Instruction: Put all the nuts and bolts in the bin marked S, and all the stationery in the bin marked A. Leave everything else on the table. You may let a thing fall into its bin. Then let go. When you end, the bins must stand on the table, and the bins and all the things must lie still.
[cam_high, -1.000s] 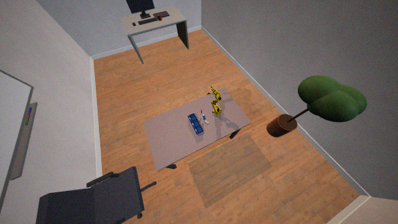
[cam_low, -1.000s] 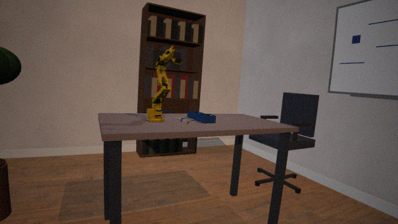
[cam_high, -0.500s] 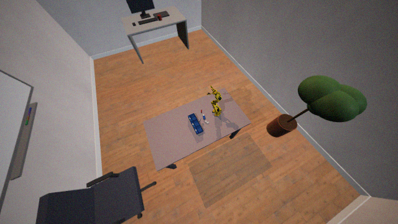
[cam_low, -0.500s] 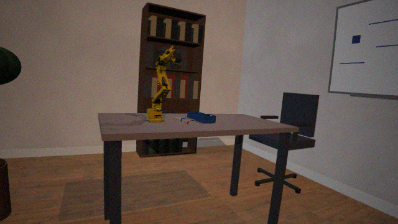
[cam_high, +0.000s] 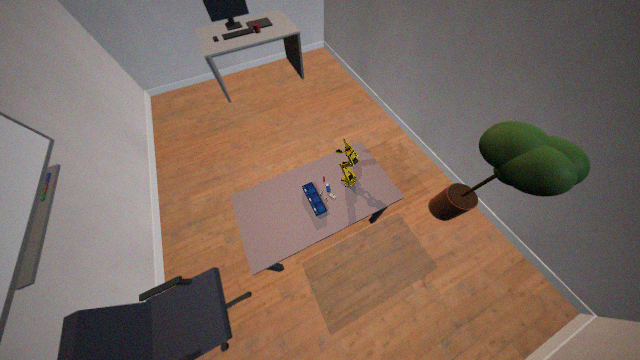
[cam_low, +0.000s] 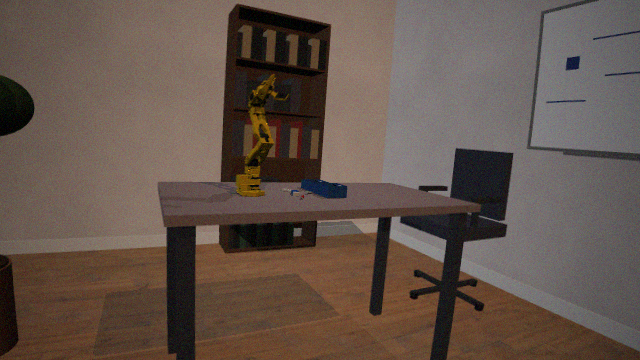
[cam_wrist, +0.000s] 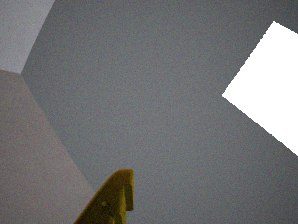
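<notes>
My gripper is open and empty, raised high above the table; one jaw shows at the bottom of the wrist view. A row of joined blue bins stands on the table, also seen in the top view; small pale marks show on it, but its letters cannot be read. Beside it, toward the arm, lie a small red thing, a blue-and-white thing, a whitish thing and tiny greyish pieces. They are too small to identify. What lies inside the bins cannot be made out.
The yellow arm's base stands on the table, with the small things between it and the bins. A chair stands beyond one table end. A bookcase and a potted plant are away from the table.
</notes>
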